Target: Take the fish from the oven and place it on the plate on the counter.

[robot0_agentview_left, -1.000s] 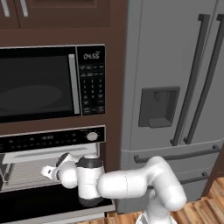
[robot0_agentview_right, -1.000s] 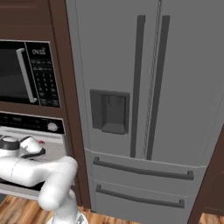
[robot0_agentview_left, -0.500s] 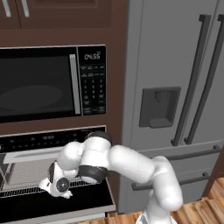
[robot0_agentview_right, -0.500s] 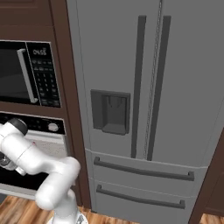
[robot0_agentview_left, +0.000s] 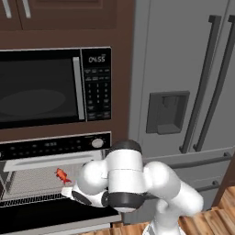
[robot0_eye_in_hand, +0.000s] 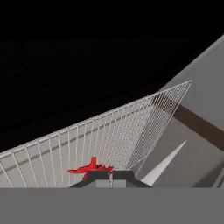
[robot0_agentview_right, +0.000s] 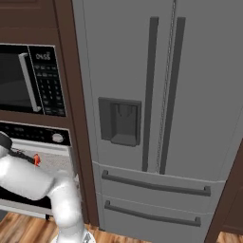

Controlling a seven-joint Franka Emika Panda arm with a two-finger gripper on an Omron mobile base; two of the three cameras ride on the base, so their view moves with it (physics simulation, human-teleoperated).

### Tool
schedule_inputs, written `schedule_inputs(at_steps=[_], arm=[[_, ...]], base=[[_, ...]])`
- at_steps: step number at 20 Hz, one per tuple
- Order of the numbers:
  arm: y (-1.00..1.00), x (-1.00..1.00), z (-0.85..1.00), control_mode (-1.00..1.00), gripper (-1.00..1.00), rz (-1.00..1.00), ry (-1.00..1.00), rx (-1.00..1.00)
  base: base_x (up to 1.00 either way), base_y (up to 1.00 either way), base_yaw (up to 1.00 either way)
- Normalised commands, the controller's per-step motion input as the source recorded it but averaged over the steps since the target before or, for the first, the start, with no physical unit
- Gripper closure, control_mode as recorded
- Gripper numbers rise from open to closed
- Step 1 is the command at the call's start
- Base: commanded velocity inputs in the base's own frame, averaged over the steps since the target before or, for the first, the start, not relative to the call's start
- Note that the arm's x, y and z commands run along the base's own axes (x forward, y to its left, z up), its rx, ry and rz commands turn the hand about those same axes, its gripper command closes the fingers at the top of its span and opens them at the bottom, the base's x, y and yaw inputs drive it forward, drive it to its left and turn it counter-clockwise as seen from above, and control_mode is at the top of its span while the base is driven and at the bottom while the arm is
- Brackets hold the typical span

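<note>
Gripper (robot0_eye_in_hand: 110, 176), bottom centre of the hand view: tips together, no gap between them. The fish (robot0_eye_in_hand: 90, 168) sits just left of the tips on the wire rack (robot0_eye_in_hand: 100, 135), touching or just beside them; can't confirm it's pinched.

Left base view: fish (robot0_agentview_left: 62, 175) lower left of frame, inside the open oven (robot0_agentview_left: 50, 170), just left of the wrist. Right base view: a red bit of it (robot0_agentview_right: 36, 159) at the left edge.

Doing this step well, my read: verify the grip before pulling. If the fish is beside the tips rather than between them, reopen, shift onto its body, reclamp. Then lift clear of the wires and back straight out, wrist level.

Count: one fish, one oven, one rack seen, one microwave (robot0_agentview_left: 46, 87), one fridge (robot0_agentview_right: 156, 109).
</note>
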Motion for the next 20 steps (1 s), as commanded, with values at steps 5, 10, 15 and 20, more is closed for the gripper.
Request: schedule_inputs(at_steps=[5, 10, 15, 20], arm=[[-0.24, -0.35, 1.0, -1.0, 1.0, 0.06, -0.36, 0.08], [0.84, -0.33, 1.0, -1.0, 1.0, -0.12, -0.38, 0.0], [0.76, -0.5, 0.99, -1.0, 1.0, -0.25, -0.04, 0.11], [0.03, -0.3, 1.0, -1.0, 1.0, -0.34, -0.03, 0.0]], base=[[0.0, 0.0, 0.0], [0.0, 0.0, 0.0], [0.0, 0.0, 0.0], [0.0, 0.0, 0.0]])
